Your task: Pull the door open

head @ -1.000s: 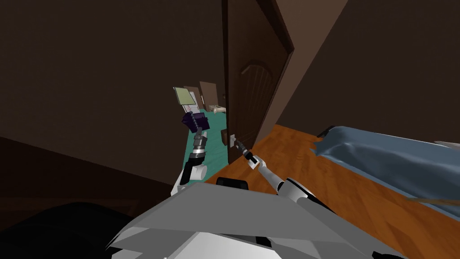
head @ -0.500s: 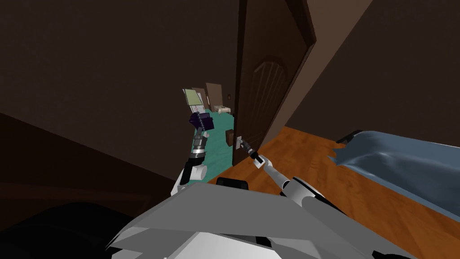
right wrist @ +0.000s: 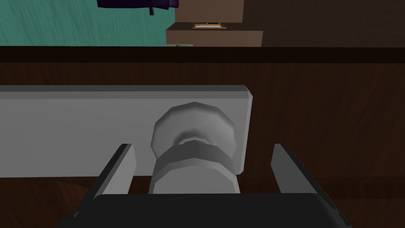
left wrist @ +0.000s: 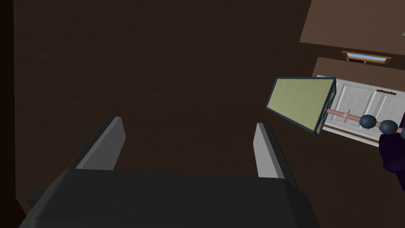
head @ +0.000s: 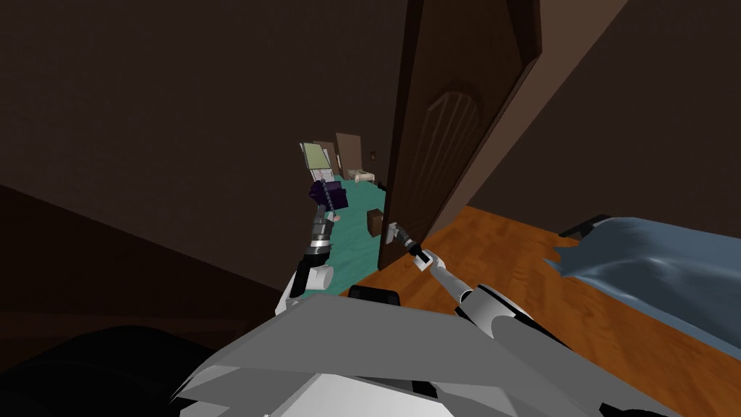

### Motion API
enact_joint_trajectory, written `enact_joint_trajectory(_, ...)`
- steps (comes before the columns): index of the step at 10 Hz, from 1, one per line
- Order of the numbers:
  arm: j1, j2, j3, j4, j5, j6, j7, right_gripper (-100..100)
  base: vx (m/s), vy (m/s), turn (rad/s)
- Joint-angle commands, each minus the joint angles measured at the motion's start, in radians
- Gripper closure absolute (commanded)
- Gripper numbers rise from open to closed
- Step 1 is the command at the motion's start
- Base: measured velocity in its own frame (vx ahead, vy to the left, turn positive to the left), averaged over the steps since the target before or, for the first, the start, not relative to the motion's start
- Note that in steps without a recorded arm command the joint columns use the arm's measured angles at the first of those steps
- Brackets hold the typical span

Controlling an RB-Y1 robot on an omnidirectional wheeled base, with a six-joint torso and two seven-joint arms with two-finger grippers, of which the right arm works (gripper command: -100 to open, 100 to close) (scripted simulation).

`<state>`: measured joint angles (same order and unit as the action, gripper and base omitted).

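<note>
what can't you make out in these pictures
Right wrist view: near end of the knob, behind the dark body of the right gripper.
Head view: top of the door, cut off by the upper edge.
Left wrist view: the purple thing beside the lamp, cut off by the picture's edge.
Head view: far end of the blue cover, cut off by the right edge.

doorway (head: 358, 210) left of door (head: 434, 145): free | brown box (head: 375, 221) at door edge | bed (head: 651, 268) right
</note>
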<state>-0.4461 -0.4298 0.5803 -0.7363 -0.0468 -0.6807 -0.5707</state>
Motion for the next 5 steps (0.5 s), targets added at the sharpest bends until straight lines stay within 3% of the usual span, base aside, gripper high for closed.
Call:
enact_joint_trajectory(1, 0.000, 0.000, 0.000, 0.000, 0.000, 0.000, 0.000, -100, 0.027, 0.028, 0.004)
enact_joint_trajectory(2, 0.000, 0.000, 0.000, 0.000, 0.000, 0.000, 0.000, 100, 0.000, 0.000, 0.000)
enact_joint_trajectory(5, 0.000, 0.000, 0.000, 0.000, 0.000, 0.000, 0.000, 100, -0.007, -0.007, 0.004)
